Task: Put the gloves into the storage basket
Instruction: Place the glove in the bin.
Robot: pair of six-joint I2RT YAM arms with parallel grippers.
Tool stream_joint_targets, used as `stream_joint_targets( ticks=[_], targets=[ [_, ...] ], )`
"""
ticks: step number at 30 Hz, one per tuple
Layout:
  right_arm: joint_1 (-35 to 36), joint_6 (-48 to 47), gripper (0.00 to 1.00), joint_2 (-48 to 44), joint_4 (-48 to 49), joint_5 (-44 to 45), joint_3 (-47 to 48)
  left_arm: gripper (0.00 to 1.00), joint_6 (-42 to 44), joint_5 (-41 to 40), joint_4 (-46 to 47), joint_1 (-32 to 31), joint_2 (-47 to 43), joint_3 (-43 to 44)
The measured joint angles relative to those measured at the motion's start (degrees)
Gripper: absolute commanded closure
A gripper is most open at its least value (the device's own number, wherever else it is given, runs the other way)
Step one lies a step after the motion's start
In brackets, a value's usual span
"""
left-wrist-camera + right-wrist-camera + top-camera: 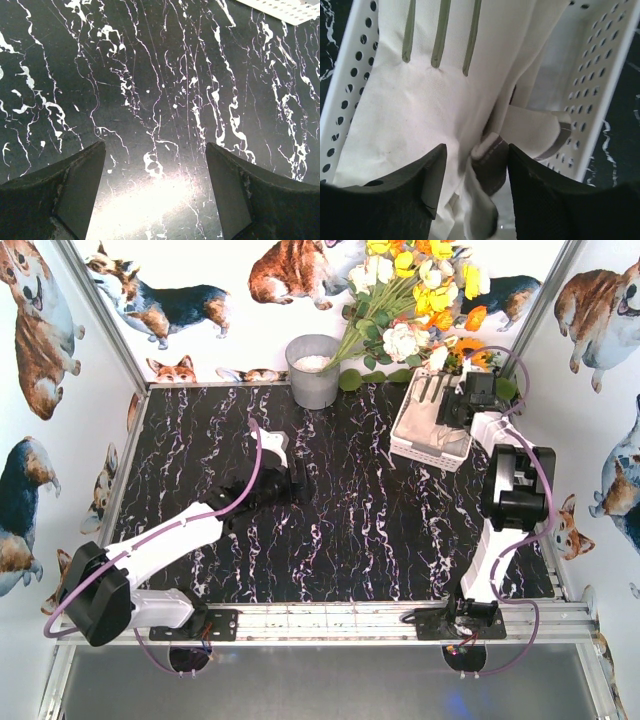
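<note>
**Location.** The gloves [420, 110] lie inside the basket [602, 95], stacked flat along its length. The basket stands at the far right of the tabletop [380, 530].

**Pincer state.** My right pincer [476, 150] hangs over the basket with its jaws parted. A grey-edged fold of cuff stands between them, and I judge it loose, not clamped. My left pincer [155, 150] is spread wide above the middle of the tabletop and holds nothing.

**Handling.** The gloves are soft cloth, light and limp. They wrinkle and drape, so they will not keep their shape when lifted. A fold could catch on a finger as I draw away. They are neither fragile nor slippery, and the weave should give a fair grip. The best hold, in my judgement, is a raised fold or the thicker cuff. On the flat palm the jaws would only press the cloth down.

**Surface.** The tabletop is black with white marble veining, smooth and glossy, and there is a patch of glare under my left pincer. Cloth should slide on it easily.

**Room.** The basket's walls are thin perforated plastic and stand close on both sides of my right pincer, leaving little space to turn. A grey bucket [314, 370] and a bunch of flowers [410, 300] stand at the far edge, the flowers just behind the basket. Walls printed with dogs enclose the other sides.
</note>
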Motion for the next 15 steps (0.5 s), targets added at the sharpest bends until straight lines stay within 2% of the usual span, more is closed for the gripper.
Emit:
stream_joint_targets(
  ticks=[5, 10, 15],
  targets=[
    [0.0, -0.1, 0.37, -5.2, 0.1, 2.4, -1.5, 0.24, 0.0, -0.3, -0.1, 0.0, -0.8, -0.6],
    [0.0, -0.1, 0.37, -12.5, 2.2, 5.8, -5.6, 0.24, 0.0, -0.7, -0.4, 0.0, -2.3, -1.1],
    [0.0, 0.3, 0.41, -16.0, 3.5, 6.3, -8.5, 0.24, 0.0, -1.4, -0.4, 0.0, -3.9, -1.4]
  ],
)
